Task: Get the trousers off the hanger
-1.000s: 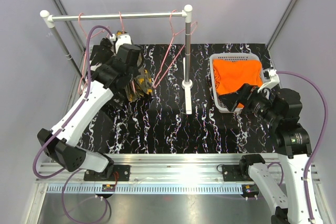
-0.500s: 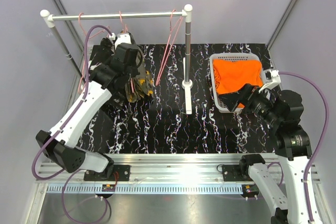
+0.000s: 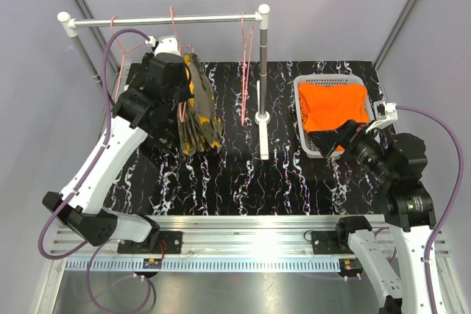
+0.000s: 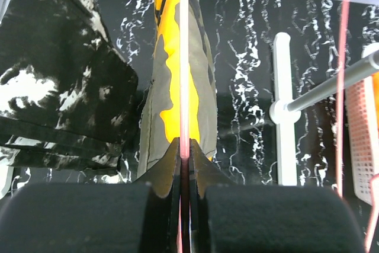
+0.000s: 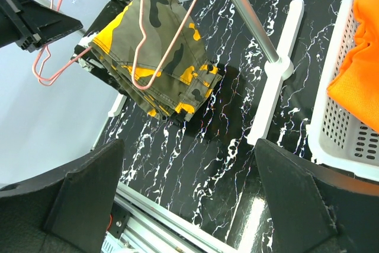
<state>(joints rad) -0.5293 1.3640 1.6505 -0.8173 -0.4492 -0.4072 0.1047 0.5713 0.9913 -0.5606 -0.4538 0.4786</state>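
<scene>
Pink hanger clamped in the left hand, clear only wrist-side, apparently bears camouflage trousers; right hand spread.

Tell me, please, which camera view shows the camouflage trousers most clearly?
The right wrist view: the camouflage trousers hang whole on the pink hanger. The top external view foreshortens them from above; the left wrist view shows only a narrow strip behind the hanger wire.

A black marble-patterned table with white veins fills the middle. Plain pale grey walls enclose it, with dark struts slanting up the corners. A metal clothes rack on a white foot stands at the back. Light glares on the aluminium rail along the near edge, above a steel floor plate.
</scene>
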